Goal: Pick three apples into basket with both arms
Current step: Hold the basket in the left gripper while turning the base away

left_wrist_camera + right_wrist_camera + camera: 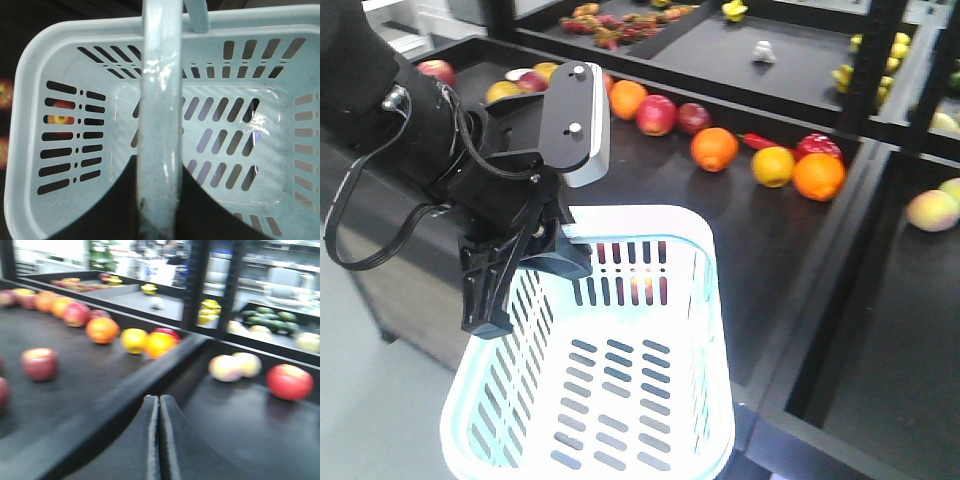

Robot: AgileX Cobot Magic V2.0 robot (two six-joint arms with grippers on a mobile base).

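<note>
Left wrist view looks along the handle [160,100], which the left gripper [525,268] clamps so the empty basket [642,213] hangs just beside the dark shelf [760,235], close to the red apples [656,114]. Pressed together and empty, the right gripper [159,401] points across that shelf, apparently ready to pick.

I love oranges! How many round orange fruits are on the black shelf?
3. On the black shelf, one round orange fruit sits just past the black robot arm, one mid-shelf, one farthest right beside a yellower fruit. The arm may hide more.
</note>
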